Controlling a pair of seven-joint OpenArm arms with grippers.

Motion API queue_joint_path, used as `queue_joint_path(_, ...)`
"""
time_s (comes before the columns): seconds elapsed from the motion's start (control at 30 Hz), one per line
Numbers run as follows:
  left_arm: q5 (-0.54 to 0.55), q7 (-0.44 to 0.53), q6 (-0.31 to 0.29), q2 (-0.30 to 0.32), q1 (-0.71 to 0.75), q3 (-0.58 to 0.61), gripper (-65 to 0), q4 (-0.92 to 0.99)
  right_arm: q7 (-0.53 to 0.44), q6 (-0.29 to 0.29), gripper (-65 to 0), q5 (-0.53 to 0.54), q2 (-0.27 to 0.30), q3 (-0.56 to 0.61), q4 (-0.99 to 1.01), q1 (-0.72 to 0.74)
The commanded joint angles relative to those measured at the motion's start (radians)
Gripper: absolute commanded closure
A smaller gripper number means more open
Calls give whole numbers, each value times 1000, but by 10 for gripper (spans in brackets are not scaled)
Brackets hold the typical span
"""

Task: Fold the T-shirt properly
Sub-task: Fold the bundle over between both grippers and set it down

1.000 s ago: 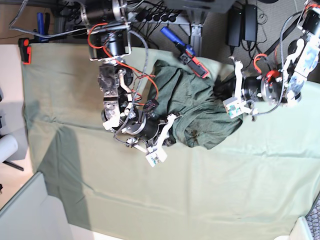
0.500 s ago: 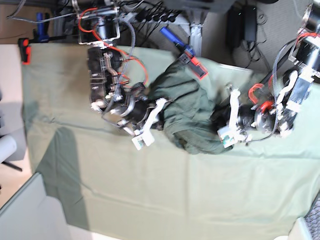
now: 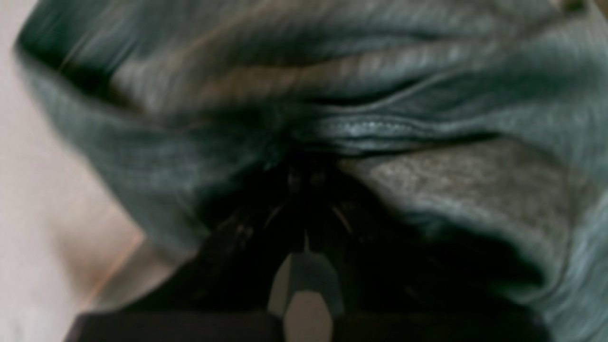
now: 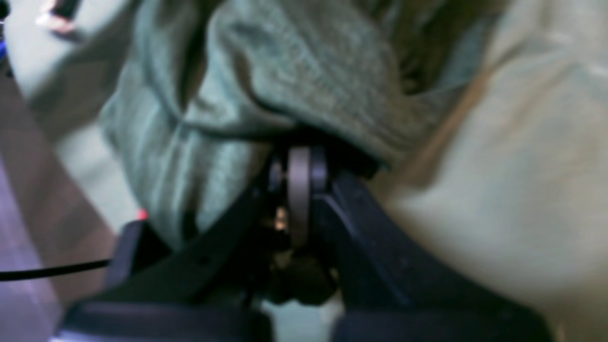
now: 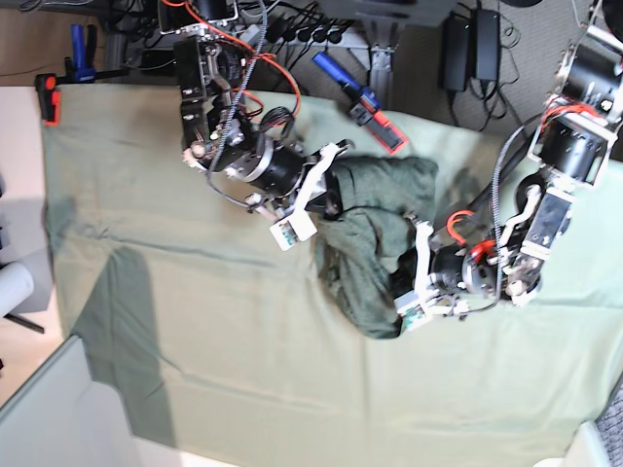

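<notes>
Olive knit, the T-shirt [image 5: 375, 238] sits bunched near the middle of the pale table cloth [image 5: 195, 370], strung between my arms. I have both the left gripper [image 5: 401, 282] and the right gripper [image 5: 331, 199] clamped on its fabric. My worry: pulling apart now could drag the cloth or slip a pinch, leaving a twisted heap.

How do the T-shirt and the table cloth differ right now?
The T-shirt is dark olive; the table cloth is pale mint. The T-shirt is bunched into a wrinkled heap; the table cloth lies spread flat. The T-shirt is pinched by the left gripper and right gripper, both shut on it; neither grips the table cloth. Both are soft green fabric.
</notes>
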State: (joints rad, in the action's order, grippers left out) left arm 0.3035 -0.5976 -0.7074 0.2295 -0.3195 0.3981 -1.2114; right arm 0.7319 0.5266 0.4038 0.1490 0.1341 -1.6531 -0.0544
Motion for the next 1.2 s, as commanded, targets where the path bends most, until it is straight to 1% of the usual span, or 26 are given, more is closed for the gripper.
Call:
queue_joint_path(0.0,15,18,9,1,-27,-3,0,-11,-10,5,0,23,-15,-1,-19,9)
queue_joint_path(0.07,19,16,9,4,-29,-4,0,-11,-2,5,0,22,-36,-1,-19,10)
queue_joint_path(0.13,22,2,9,11,-29,-4,0,-11,-5,5,0,19,-36,-1,-19,13)
queue_joint_path(0.2,23,-6,9,27,-30,-4,0,-14,-6,5,0,-7,-36,-6,-22,13)
queue_joint_path(0.27,37,-6,9,61,-30,-4,0,-20,-9,5,0,-31,-35,-19,-23,13)
queue_joint_path(0.37,72,-6,9,134,-29,-4,0,-35,-33,5,0,-58,-35,-50,-23,13)
queue_joint_path(0.47,90,-5,9,201,-29,-4,0,-56,-42,5,0,-64,-35,-92,-23,26)
queue_joint_path(0.57,116,-11,9,247,-29,-4,0,-86,-42,5,0,-67,-33,-131,-23,51)
queue_joint_path(0.63,152,-37,9,267,-29,-4,0,-110,-42,5,0,-66,-33,-154,-23,70)
queue_joint_path(0.73,218,-92,9,293,-17,-6,0,-183,-42,5,0,-51,-33,-174,-24,95)
queue_joint_path(0.8,257,-117,9,314,5,-7,0,-277,-40,5,0,-40,-33,-175,-27,117)
queue_joint_path(0.87,263,-122,9,335,41,-17,0,-396,-39,5,0,-41,-33,-175,-40,142)
queue_joint_path(0.93,262,-144,9,343,81,-23,0,-520,-38,5,0,-39,-34,-175,-53,165)
queue_joint_path(1.03,279,-171,9,342,144,-23,0,-656,-38,5,0,11,-39,-169,-54,196)
queue_joint_path(1.17,295,-162,9,323,214,-23,0,-681,-28,6,0,26,-79,-129,-45,217)
